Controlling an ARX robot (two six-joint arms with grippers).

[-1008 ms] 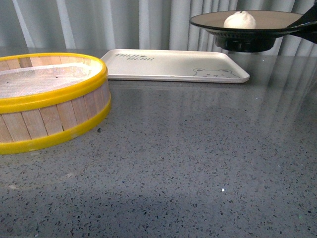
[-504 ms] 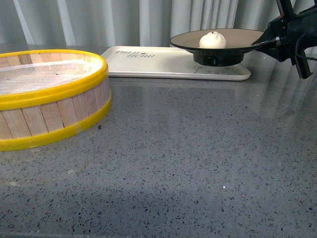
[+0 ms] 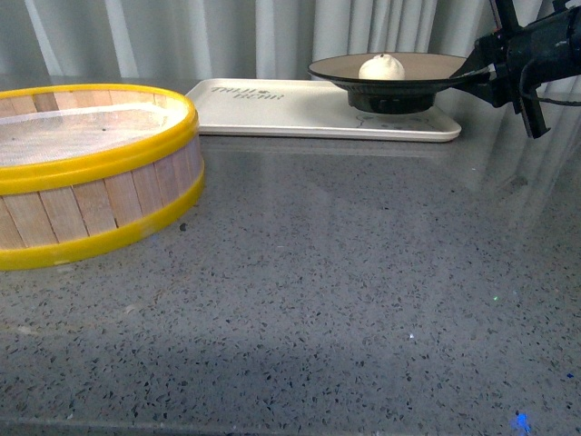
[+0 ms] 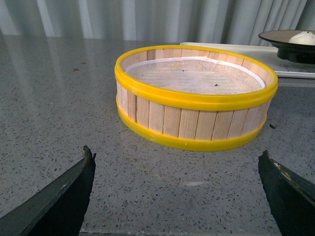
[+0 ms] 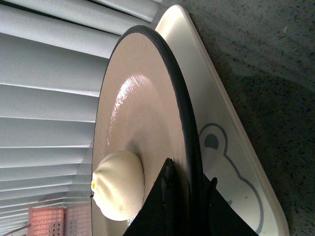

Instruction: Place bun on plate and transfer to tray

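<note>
The white pleated bun (image 3: 382, 66) sits in the tan, black-rimmed plate (image 3: 430, 67). My right gripper (image 3: 477, 71) is shut on the plate's right rim, one finger above it and one below. The plate's black foot is low over the right end of the cream tray (image 3: 272, 109), above the bear drawing; I cannot tell whether it touches. In the right wrist view the fingers (image 5: 191, 172) pinch the rim (image 5: 184, 118) beside the bun (image 5: 118, 184), with the tray (image 5: 231, 147) behind. My left gripper (image 4: 176, 153) hangs open over bare counter.
A round wooden steamer basket with yellow rims (image 3: 91, 173) stands at the left, near the tray's left end; the left wrist view shows the basket (image 4: 197, 115) just ahead of the open fingers. Grey speckled counter (image 3: 363, 291) fills the front. Curtains hang behind.
The plate with the bun has come down from high at the right and moved left, low over the tray's right end. My right gripper came into view with it.
</note>
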